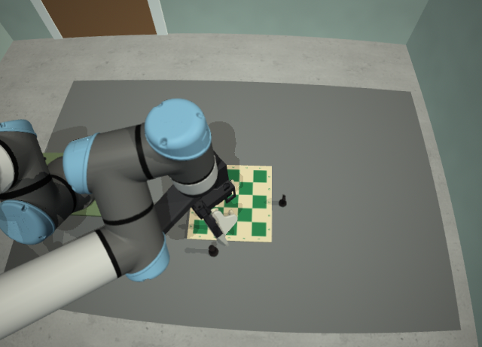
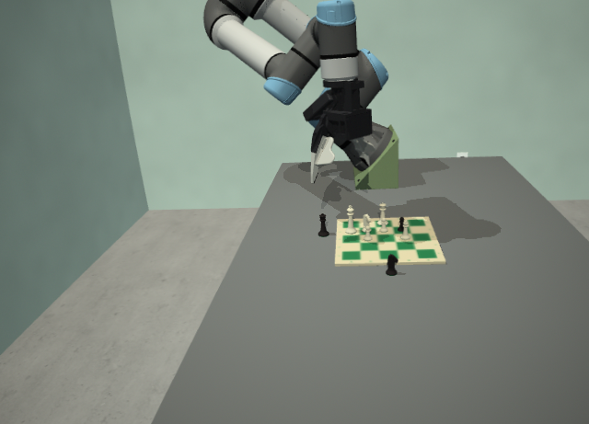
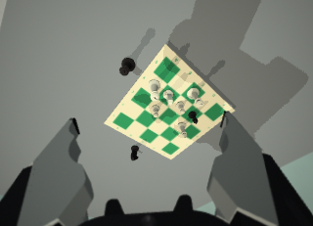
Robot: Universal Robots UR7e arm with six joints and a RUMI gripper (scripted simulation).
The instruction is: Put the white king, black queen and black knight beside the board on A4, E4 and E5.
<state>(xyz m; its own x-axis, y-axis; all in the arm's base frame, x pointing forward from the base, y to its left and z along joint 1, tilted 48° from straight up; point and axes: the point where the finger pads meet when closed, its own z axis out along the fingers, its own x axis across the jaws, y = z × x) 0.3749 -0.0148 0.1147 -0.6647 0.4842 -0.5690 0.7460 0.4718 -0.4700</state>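
Note:
A tall white piece (image 2: 351,222) (image 3: 155,87), apparently the white king, stands upright on what seems to be A4 of the board (image 1: 269,223) (image 2: 343,262) (image 3: 171,156); the labels are too small to read. The black queen (image 1: 213,251) (image 2: 323,225) (image 3: 128,66) stands upright on the table beside the king's side of the board. The black knight (image 1: 282,202) (image 2: 391,265) (image 3: 134,153) stands beside the board edge farthest from the robot base. My gripper (image 2: 338,173) (image 3: 151,115) is open and empty, high above the pieces. The arm hides part of the board in the top view.
Several other white pieces, one tall (image 2: 382,216) (image 3: 194,94), and a small black piece (image 2: 401,223) (image 3: 194,117) stand close together on the board's middle and robot-side rows. The green base mount (image 2: 385,165) is behind the board in the exterior view.

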